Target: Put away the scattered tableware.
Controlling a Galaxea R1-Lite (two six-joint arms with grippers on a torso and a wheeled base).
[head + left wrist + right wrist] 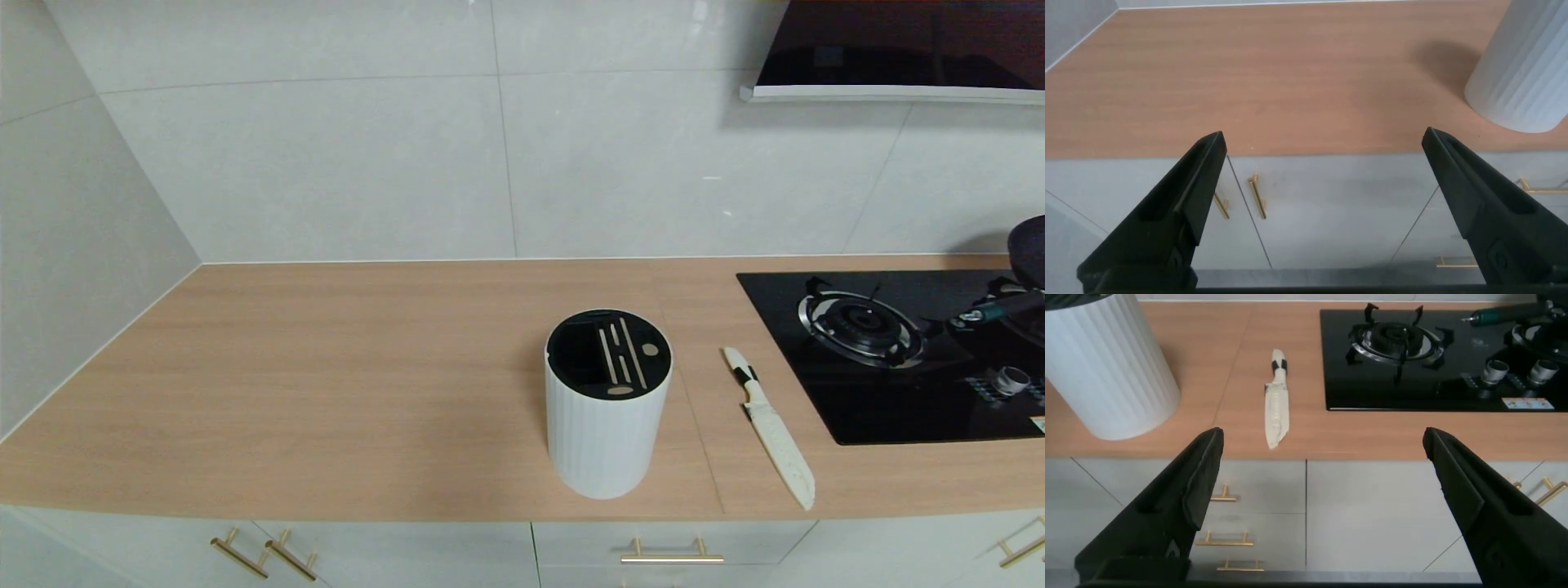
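A white ribbed cylindrical holder [606, 408] with a black slotted top stands upright on the wooden counter [326, 384]. To its right a cream-white knife [770, 427] with a black band on the handle lies flat, blade tip toward the counter's front edge. The holder's base [1523, 73] appears in the left wrist view, where my left gripper [1327, 212] is open, below the counter's front edge before the cabinet doors. My right gripper [1327, 506] is open too, low in front of the cabinets, with the knife [1277, 400] and the holder [1106, 367] beyond it on the counter.
A black gas hob [906, 351] with burners and knobs fills the counter's right end, with a dark pan [1027, 253] at its far right. White cabinets with brass handles [671, 558] sit below. Tiled walls close the back and left. The counter's left half is bare wood.
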